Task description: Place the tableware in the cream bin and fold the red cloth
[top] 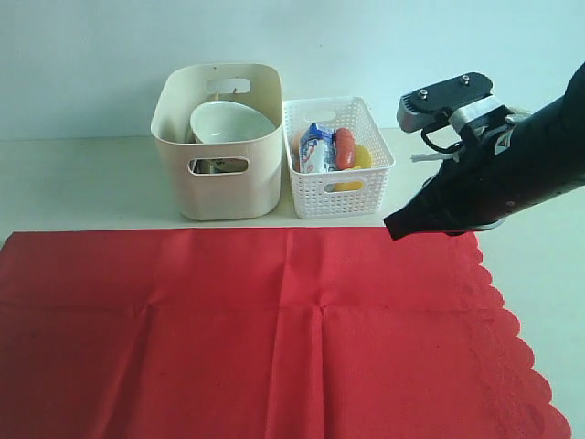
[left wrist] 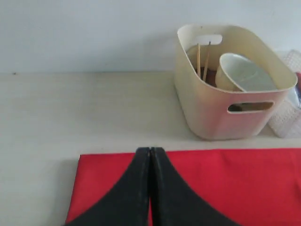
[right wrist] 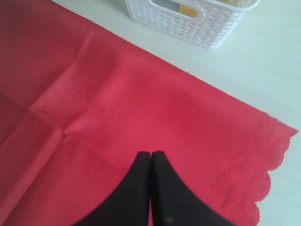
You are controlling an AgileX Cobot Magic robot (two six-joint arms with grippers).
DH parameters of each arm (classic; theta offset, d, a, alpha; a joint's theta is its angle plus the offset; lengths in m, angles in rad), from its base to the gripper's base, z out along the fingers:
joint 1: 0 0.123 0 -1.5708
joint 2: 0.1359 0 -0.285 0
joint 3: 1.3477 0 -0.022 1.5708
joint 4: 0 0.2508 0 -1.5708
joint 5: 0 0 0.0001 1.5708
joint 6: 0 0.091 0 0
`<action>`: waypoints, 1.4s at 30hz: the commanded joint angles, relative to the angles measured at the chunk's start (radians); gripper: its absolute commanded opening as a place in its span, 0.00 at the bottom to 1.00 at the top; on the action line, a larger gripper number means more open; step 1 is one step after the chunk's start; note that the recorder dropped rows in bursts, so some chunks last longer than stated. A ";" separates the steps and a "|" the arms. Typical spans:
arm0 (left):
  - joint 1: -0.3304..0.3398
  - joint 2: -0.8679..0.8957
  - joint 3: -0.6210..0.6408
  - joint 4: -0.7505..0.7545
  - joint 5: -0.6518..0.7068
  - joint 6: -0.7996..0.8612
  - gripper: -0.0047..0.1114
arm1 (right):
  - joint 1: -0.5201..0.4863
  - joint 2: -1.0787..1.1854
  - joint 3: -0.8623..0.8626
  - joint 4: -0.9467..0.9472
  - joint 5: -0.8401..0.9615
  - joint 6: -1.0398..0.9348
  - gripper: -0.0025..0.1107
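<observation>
I have the right arm (top: 512, 174) angled down, right gripper (right wrist: 150, 155) pressed closed, fingers touching; my left gripper (left wrist: 150, 151) sits closed likewise.

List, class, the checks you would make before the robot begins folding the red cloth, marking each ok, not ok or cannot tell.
1. White bowl and chopsticks in cream bin: ok.
2. Remaining tableware in bin: cannot tell, hidden.
3. Red cloth lying flat, unfolded: ok.
4. Cloth clear of cream bin and white basket: ok.
5. Left gripper open to grasp: not ok, shut.
6. Right gripper open to grasp: not ok, shut.
</observation>
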 commanded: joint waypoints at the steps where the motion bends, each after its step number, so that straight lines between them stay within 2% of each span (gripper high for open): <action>1: 0.003 0.149 -0.079 -0.002 0.143 0.008 0.04 | -0.007 0.000 -0.008 0.010 0.019 -0.002 0.02; 4: 0.007 0.292 -0.138 -0.002 0.246 0.012 0.04 | -0.007 0.000 -0.008 0.010 0.008 -0.027 0.02; 6: 0.037 0.382 -0.182 -0.002 0.318 0.014 0.04 | -0.007 0.000 -0.008 0.010 -0.003 -0.055 0.02; 11: 0.172 0.557 -0.252 -0.027 0.419 0.014 0.04 | -0.007 0.000 -0.008 0.010 -0.010 -0.051 0.02; 20: 0.336 0.734 -0.337 -0.057 0.523 0.025 0.06 | -0.007 0.029 -0.008 -0.006 0.096 -0.001 0.02; 22: 0.387 0.766 -0.361 -0.107 0.547 0.057 0.17 | -0.007 0.048 -0.008 -0.042 0.111 -0.001 0.02; 23: 0.419 0.788 -0.371 -0.185 0.551 0.126 0.30 | -0.007 0.059 -0.008 -0.049 0.119 -0.001 0.02; 24: 0.433 0.800 -0.375 -0.225 0.561 0.166 0.35 | -0.007 0.062 -0.008 -0.054 0.125 0.001 0.02; 25: 0.462 0.824 -0.388 -0.323 0.603 0.268 0.49 | -0.007 0.070 -0.008 -0.063 0.133 0.003 0.02; 26: 0.474 0.833 -0.392 -0.361 0.621 0.306 0.53 | -0.007 0.072 -0.008 -0.068 0.135 0.003 0.02; 27: 0.506 0.858 -0.404 -0.445 0.667 0.392 0.62 | -0.007 0.079 0.002 -0.073 0.133 0.003 0.02; 29: 0.532 0.885 -0.414 -0.509 0.700 0.453 0.66 | -0.009 0.083 0.011 -0.082 0.130 0.003 0.02; 33: 0.588 0.979 -0.445 -0.551 0.732 0.495 0.66 | -0.040 0.095 0.011 -0.104 0.107 0.037 0.02; 37: 0.590 1.053 -0.493 -0.572 0.777 0.551 0.66 | -0.078 0.099 0.011 -0.098 0.096 0.044 0.02; 42: 0.590 1.069 -0.503 -0.577 0.759 0.614 0.66 | -0.083 0.099 0.011 -0.096 0.093 0.044 0.02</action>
